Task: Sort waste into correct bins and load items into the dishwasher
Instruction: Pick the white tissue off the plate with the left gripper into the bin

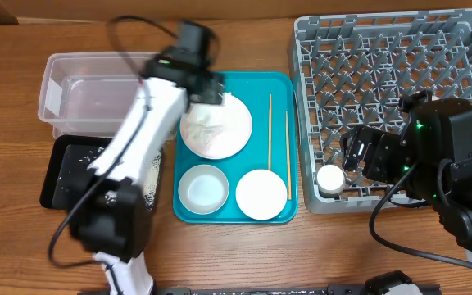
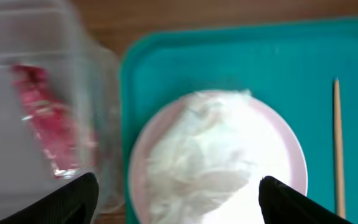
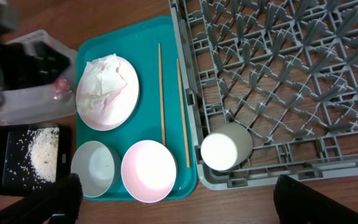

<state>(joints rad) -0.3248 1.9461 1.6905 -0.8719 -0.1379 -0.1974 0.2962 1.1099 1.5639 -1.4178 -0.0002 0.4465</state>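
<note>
A crumpled white napkin (image 1: 211, 123) lies on the round white plate (image 1: 240, 138) on a teal tray. My left gripper (image 1: 207, 88) is open and empty, hovering over the plate's far left edge beside the clear tub (image 1: 80, 90). In the left wrist view the napkin (image 2: 210, 143) lies between my fingers (image 2: 176, 208), and the red wrapper (image 2: 42, 118) lies in the tub. Rice (image 3: 42, 152) lies in the black tray (image 1: 60, 184). The grey bowl (image 1: 203, 188), pink bowl (image 1: 261, 194) and two chopsticks (image 1: 270, 131) are on the teal tray. The white cup (image 1: 331, 179) lies in the dish rack (image 1: 392, 49). My right gripper (image 1: 355, 156) is open and empty by the cup.
The teal tray (image 1: 281, 86) sits between the tub and the rack. The black tray lies in front of the tub, partly under my left arm. The right arm's body stands over the rack's front right corner. Bare wood runs along the table's front edge.
</note>
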